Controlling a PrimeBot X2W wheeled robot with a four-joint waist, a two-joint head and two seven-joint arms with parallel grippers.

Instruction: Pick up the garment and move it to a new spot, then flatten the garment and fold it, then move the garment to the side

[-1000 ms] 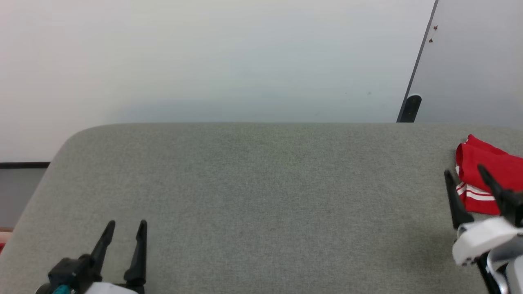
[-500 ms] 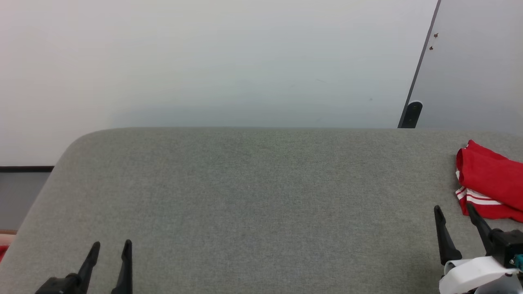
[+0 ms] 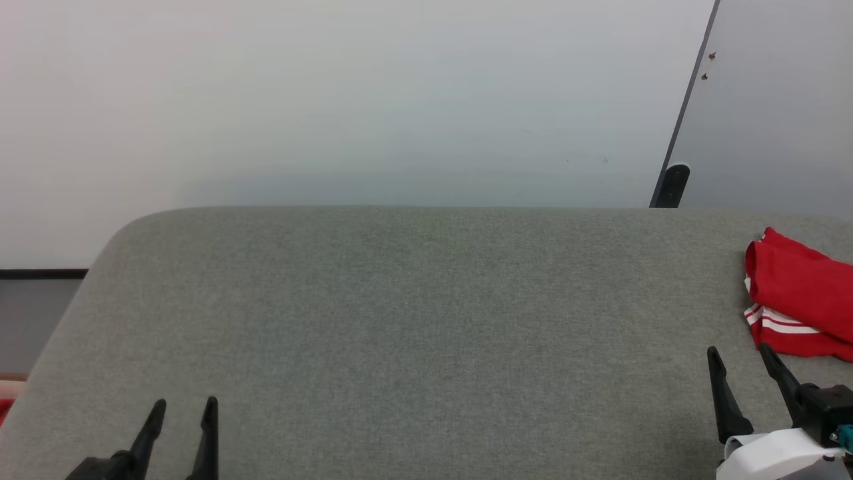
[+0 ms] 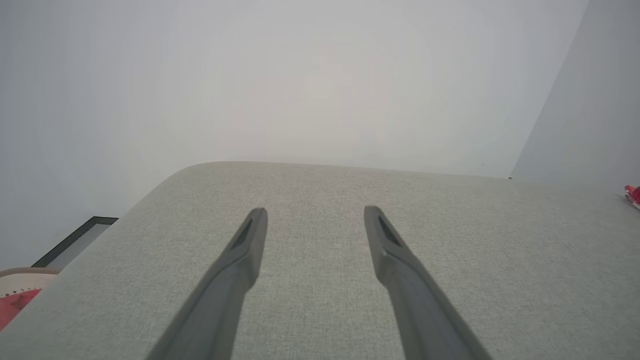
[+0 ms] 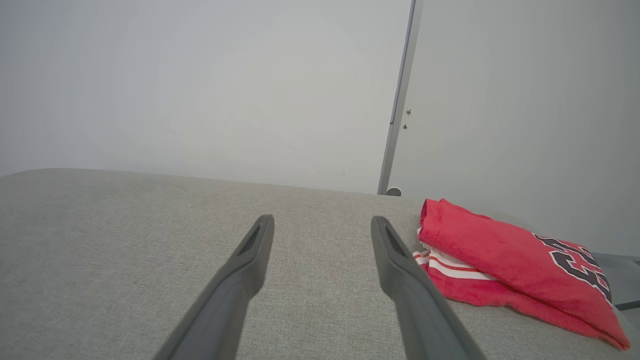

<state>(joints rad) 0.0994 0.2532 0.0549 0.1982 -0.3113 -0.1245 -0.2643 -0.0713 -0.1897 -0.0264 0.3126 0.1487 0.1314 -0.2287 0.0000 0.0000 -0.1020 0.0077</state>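
A grey fabric-covered surface (image 3: 426, 320) with a rounded far corner spreads out before a plain white wall (image 3: 333, 100). At 1 o'clock a dark strip (image 3: 686, 113) borders a grey panel (image 3: 780, 120). The garment (image 3: 796, 300), a red jersey-style T-shirt, lies folded into a compact bundle at the surface's 3 o'clock edge in the head view, partly cut off by the frame. In the right wrist view its red-and-white striped trim (image 5: 450, 267) peeks out from the lower layer on the side facing the middle of the surface, and black, white-edged lettering (image 5: 575, 260) runs across the top layer. The right gripper (image 3: 738, 348) sits at 5 o'clock, its two long dark fingers spread wide and holding nothing. The garment lies near it, at roughly 1 o'clock from the fingertips and clear of them. The left gripper (image 3: 186, 401) sits at 7 o'clock, well apart from the garment, its fingers likewise parted and empty, with grey fabric showing between them. Neither pair of fingertips touches the surface.
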